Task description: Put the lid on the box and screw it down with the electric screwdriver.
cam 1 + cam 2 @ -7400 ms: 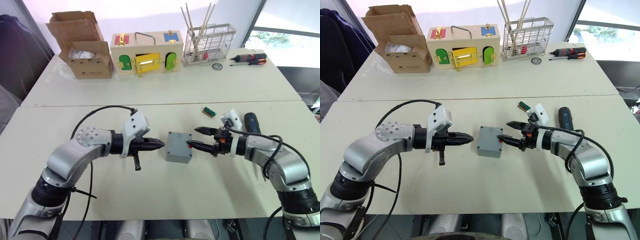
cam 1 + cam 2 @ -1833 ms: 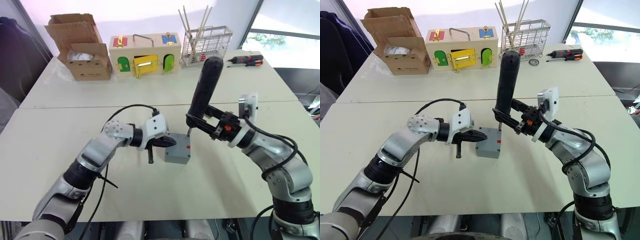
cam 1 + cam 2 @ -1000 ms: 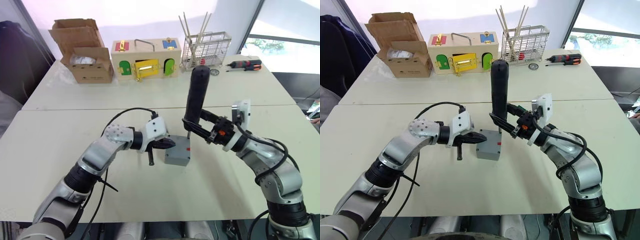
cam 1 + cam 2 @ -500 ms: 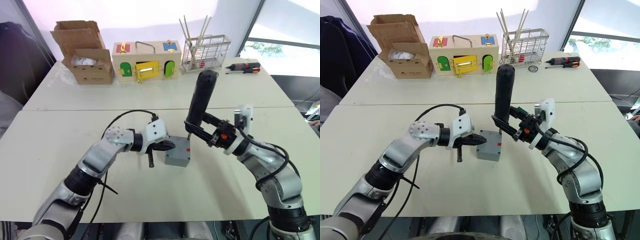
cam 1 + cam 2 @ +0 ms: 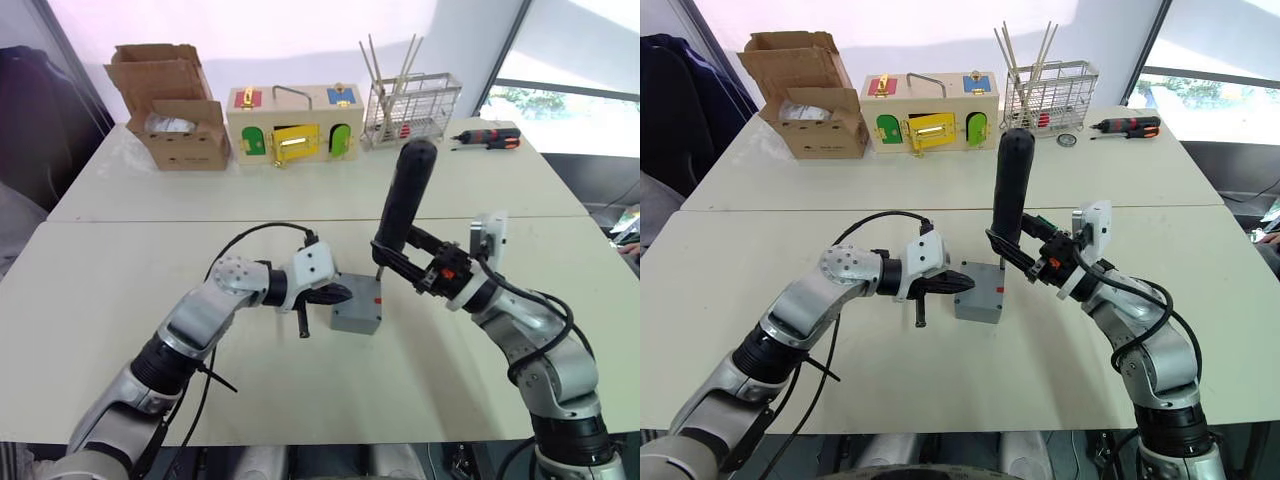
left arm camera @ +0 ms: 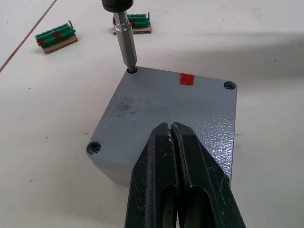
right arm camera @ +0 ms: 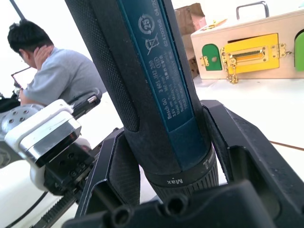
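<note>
At frame centre, the right gripper clamps the upright screwdriver, bit in a corner hole of the lid; the left gripper, fingers pressed together, rests on it

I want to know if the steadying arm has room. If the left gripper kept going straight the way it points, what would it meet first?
The left gripper, fingers shut, lies over the lid; straight ahead, sloping down, it would meet the lid itself, towards the red mark.
</note>
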